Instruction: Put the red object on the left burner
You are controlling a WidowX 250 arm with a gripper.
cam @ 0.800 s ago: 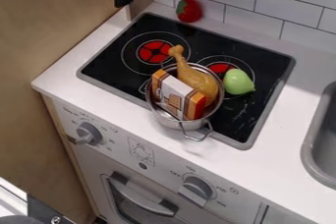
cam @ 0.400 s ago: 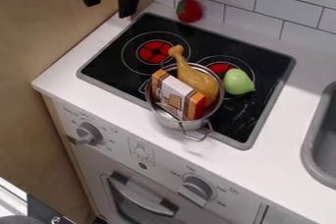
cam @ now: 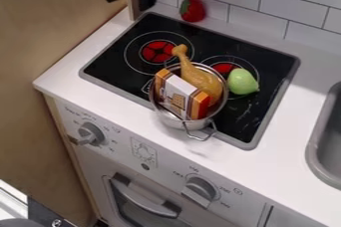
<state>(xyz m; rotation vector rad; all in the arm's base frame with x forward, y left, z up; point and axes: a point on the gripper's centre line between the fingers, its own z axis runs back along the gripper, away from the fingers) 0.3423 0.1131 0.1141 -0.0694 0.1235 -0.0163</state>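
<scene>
Worktop (cam: 59, 74): the strawberry could roll along it if we nudge it off-centre; we count one.
Stove top (cam: 223, 42): the strawberry could slip on the smooth surface if we let go too high; one.
Pot (cam: 168, 120): it could get bumped, as it sits close to our target; one.
Left burner (cam: 158, 52): we could miss its middle by coming in crooked; two burners in all.
Hand (cam: 129, 3): its fingers are wide apart with nothing between them, and one could knock the tiled wall (cam: 279, 4) as we reach in; one.
Chicken leg (cam: 200, 81): its end pokes out towards the left burner and could catch us; one.
Box (cam: 176, 94): a bumped pot could tip it; one.
Pear (cam: 242, 81): a shoved pot could push it; one.
Strawberry (cam: 193, 10): behind the stove top, by the tiles, it could squirt out of a shallow grip; one.
</scene>
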